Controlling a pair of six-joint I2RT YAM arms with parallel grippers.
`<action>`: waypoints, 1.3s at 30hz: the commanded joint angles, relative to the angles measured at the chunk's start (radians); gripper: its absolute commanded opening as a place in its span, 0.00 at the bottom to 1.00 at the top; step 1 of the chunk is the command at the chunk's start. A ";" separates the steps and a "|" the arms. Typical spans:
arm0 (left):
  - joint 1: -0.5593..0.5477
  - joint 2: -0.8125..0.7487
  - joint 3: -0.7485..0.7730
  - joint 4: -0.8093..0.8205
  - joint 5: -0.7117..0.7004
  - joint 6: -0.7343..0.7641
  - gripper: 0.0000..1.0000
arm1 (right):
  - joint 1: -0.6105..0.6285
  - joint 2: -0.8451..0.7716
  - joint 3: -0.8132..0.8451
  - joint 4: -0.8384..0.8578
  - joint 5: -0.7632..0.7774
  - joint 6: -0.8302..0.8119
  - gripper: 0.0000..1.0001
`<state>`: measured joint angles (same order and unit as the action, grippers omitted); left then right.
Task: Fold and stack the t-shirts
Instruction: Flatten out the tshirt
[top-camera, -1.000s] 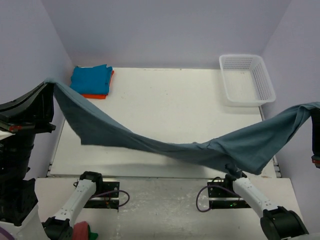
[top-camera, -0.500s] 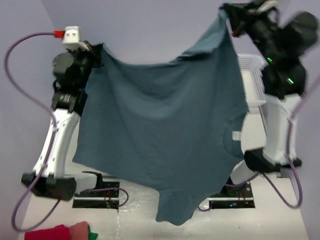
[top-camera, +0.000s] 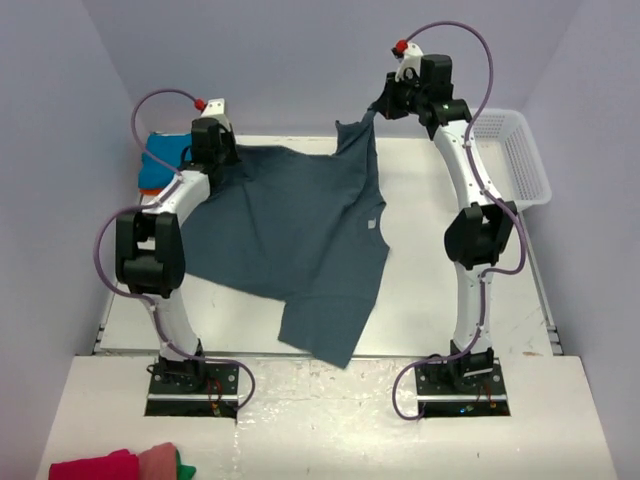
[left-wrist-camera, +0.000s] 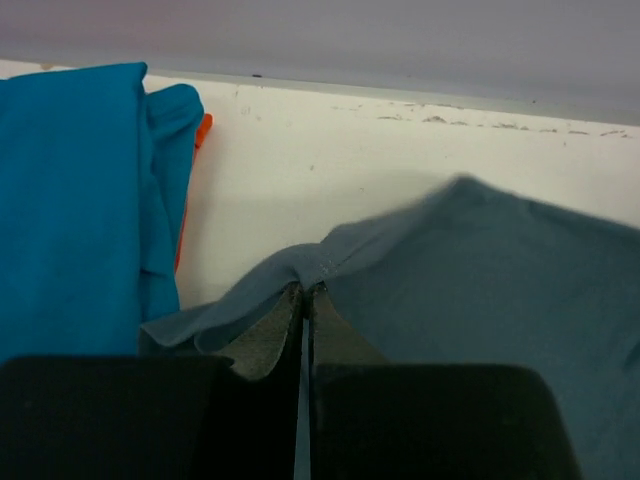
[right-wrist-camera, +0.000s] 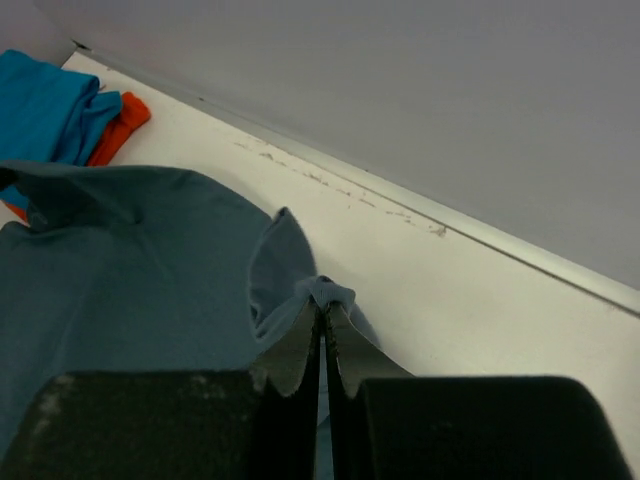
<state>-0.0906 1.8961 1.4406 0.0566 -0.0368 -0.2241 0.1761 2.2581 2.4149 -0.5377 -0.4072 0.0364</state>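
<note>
— How does the left tool (left-wrist-camera: 303, 290) stand?

— Its jaws are pressed together on a folded edge of the slate-blue t-shirt (top-camera: 290, 230), low at the far left side of the counter (top-camera: 430, 270).

— And the right tool (right-wrist-camera: 322, 305)?

— The same: the jaws are closed tight, and a small bunch of the same shirt is pinched between them, near the far edge of the counter. In the top view, the cloth goes up to this tool in a point.

— Where is the rest of the shirt?

— It lies spread on the counter between the two arms. One corner reaches to the near edge.

— What is beside the left tool?

— The turquoise t-shirt (left-wrist-camera: 70, 200), folded, in the far left corner. It lies on top of the orange t-shirt (left-wrist-camera: 203, 128), of which only a narrow edge shows. If the slate-blue cloth touches this pile, I cannot tell.

— Anything more?

— A white basket (top-camera: 520, 160) stands at the far right, apart from the shirts.
</note>
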 joint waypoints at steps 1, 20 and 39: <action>0.011 0.044 0.099 0.111 0.026 0.016 0.00 | -0.021 0.000 0.118 0.113 -0.036 -0.015 0.00; -0.012 -0.168 0.144 -0.084 -0.425 -0.026 1.00 | -0.052 -0.205 0.050 0.009 0.177 0.049 0.99; 0.193 -0.250 -0.213 -0.817 -0.182 -0.316 0.68 | 0.393 -1.155 -1.436 0.060 0.443 0.465 0.99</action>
<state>0.0933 1.6180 1.2312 -0.7139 -0.2852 -0.5175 0.5564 1.2144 1.0451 -0.5209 -0.0051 0.4541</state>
